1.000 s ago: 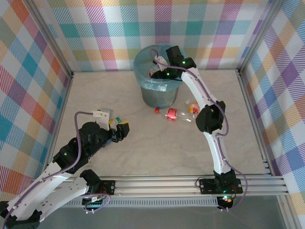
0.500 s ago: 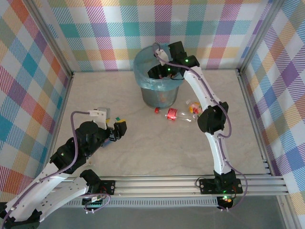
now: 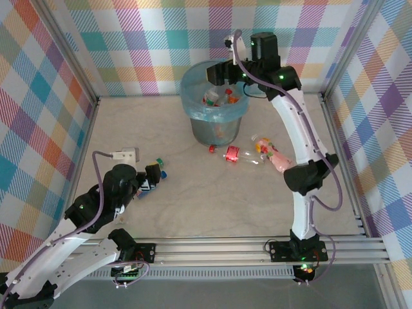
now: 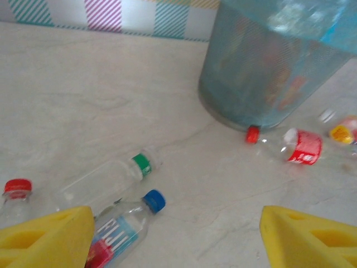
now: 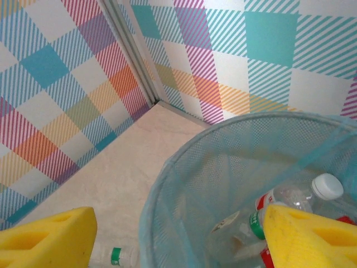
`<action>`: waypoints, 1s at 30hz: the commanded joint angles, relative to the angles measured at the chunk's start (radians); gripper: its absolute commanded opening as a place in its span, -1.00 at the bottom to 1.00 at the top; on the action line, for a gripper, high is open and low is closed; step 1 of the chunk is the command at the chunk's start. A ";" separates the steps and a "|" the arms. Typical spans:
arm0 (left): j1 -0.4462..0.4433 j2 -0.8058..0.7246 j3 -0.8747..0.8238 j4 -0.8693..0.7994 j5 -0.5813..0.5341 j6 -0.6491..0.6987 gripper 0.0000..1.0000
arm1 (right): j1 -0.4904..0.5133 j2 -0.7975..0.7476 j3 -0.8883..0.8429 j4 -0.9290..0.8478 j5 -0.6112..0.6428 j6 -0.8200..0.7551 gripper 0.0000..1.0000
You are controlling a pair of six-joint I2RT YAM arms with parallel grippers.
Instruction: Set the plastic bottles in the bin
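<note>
Left gripper (image 4: 173, 226) hovers well above the table, jaws spread and empty, just short of the blue-capped bottle (image 4: 125, 226) and green-capped bottle (image 4: 106, 181). Both look light, thin-walled, slick and ready to roll, so grip across the mid-body. Farther off, the red-labelled bottle (image 4: 293, 146) lies against the bin (image 4: 245, 84); above it the right gripper (image 5: 178, 237) gapes empty.

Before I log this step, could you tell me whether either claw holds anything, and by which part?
Nothing is held: the left claw and the right claw, above the bin, both stand open and empty.
</note>
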State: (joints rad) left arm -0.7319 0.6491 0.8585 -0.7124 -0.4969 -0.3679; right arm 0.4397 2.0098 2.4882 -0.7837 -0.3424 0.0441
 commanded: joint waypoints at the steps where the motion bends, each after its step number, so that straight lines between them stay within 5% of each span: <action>1: 0.007 0.088 0.034 -0.117 -0.034 -0.038 0.56 | 0.066 -0.127 -0.124 0.048 0.051 -0.005 0.57; 12: 0.068 0.429 0.133 -0.121 0.032 0.074 0.71 | 0.166 -0.436 -0.690 0.179 0.113 -0.047 0.58; 21: 0.377 0.635 0.221 -0.128 0.219 0.197 0.75 | 0.166 -0.574 -0.951 0.264 0.035 0.004 0.59; 30: 0.550 0.880 0.310 -0.096 0.344 0.272 0.85 | 0.167 -0.607 -0.958 0.259 -0.024 0.029 0.65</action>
State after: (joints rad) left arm -0.2405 1.4887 1.1408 -0.8024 -0.2348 -0.1398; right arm 0.6025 1.4395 1.5307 -0.5602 -0.3187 0.0547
